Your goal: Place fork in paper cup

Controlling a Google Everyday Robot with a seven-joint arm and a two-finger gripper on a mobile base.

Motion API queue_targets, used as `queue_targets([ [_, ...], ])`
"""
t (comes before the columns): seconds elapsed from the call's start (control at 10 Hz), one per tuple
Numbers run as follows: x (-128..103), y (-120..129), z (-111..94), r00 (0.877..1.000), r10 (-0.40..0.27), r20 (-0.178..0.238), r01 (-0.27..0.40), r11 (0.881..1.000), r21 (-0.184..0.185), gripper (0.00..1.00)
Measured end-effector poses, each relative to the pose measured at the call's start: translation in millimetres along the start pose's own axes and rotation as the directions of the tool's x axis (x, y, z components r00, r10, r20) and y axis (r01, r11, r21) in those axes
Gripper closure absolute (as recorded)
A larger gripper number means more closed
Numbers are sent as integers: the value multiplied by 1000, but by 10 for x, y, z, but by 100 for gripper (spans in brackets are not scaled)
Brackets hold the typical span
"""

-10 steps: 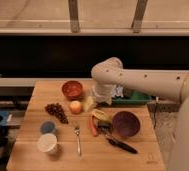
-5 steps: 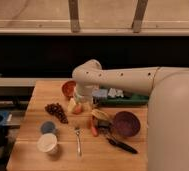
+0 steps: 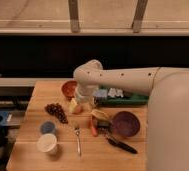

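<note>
While hand (image 3: 83, 103) hangs beyond, fork (image 3: 78, 141) lies tines toward it.

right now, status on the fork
Claw well above table by the orange bowl, apart from fork. Fork flat on table beside paper cup. Nothing between them.

Table (image 3: 38, 100) pale wood, plain. Fork (image 3: 78, 140) silver. Paper cup (image 3: 47, 143) cream, near left. Small cup (image 3: 48, 127) blue-grey. Grapes (image 3: 56, 111) dark purple. Far bowl (image 3: 69, 88) orange-brown. Right bowl (image 3: 125, 123) deep purple. Utensil (image 3: 120, 145) handle black. Arm (image 3: 123, 80) off-white; gripper (image 3: 84, 101), same tone, hangs over orange fruit near far bowl.
</note>
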Motion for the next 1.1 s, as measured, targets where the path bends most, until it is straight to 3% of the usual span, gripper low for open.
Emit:
queue_targets([
  [0.4,110,129,550,999,13,-52,-17,998,-68,20],
  [0.8,151,224,809,995,25,-94,-37,990,-133,20],
  [0.9,155,260,871,993,19,-113,-34,991,-130,20],
  [1.1,158,322,974,988,20,-152,-34,995,-91,20],
])
